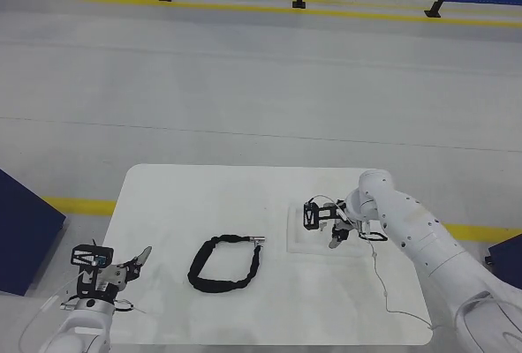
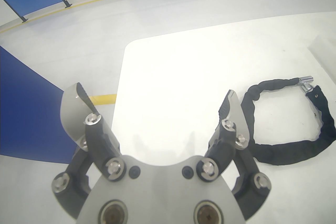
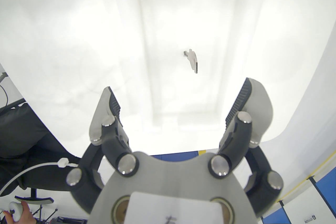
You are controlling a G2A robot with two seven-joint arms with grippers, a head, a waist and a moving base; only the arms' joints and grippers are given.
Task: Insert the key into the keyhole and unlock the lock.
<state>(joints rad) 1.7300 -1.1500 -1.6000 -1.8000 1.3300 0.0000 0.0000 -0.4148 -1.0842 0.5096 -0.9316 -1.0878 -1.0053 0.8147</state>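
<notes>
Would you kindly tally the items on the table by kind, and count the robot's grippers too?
chain lock: 1
key: 1
white tray: 1
grippers, both open: 2 (left gripper, right gripper)
Total: 5

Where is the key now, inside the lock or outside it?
Outside. The key lies alone in the white tray, apart from the chain lock, and the open right tool hovers above it.
</notes>
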